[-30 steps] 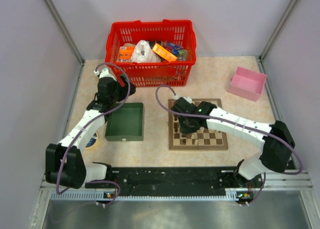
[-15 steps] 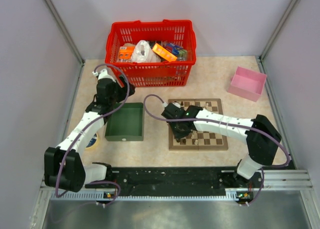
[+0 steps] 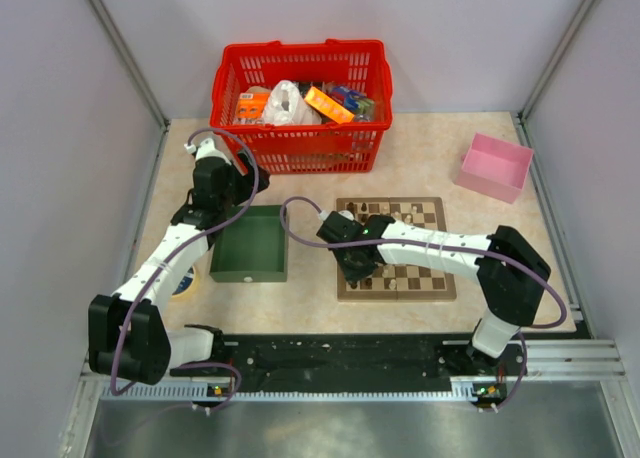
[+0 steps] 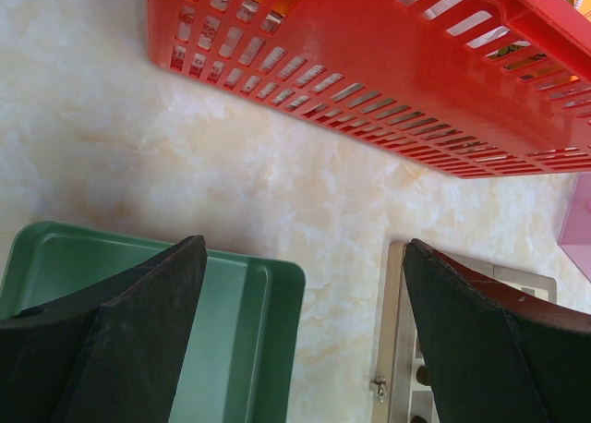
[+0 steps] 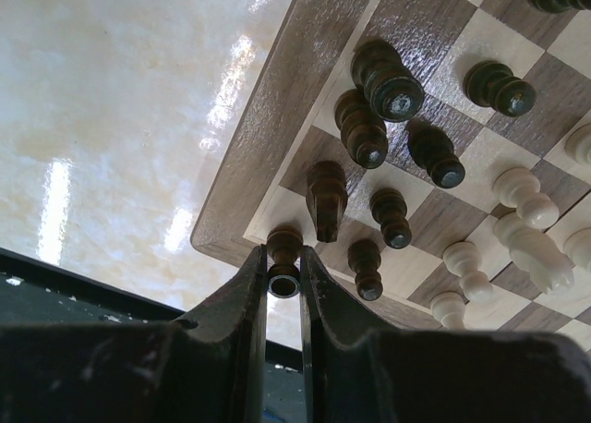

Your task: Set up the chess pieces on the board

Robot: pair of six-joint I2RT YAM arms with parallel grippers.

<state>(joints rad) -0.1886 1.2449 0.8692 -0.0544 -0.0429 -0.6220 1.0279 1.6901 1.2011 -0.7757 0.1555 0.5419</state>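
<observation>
Item one: we record a square wooden chessboard with light and dark checkered squares and a tan rim. It lies flat on the beige marbled table, right of centre.

Item two: the right gripper reaches to the board's near left corner. We see its jaws pinched on a small dark brown wooden chess piece, held upright over the corner square. Whether its base touches the square we cannot tell.

Item three: we note a cluster of further dark brown pieces standing on the squares just beside that corner. Several pale tan pieces stand next to them, further along the board.

Item four: the left gripper hangs with its fingers spread wide and nothing between them. It is above the far right corner of a rectangular dark green plastic tray. The tray sits left of the board and apart from it.

Item five: we list a red slatted plastic basket holding mixed packages at the table's far side. A pink square box sits at the far right, well apart from the board.
</observation>
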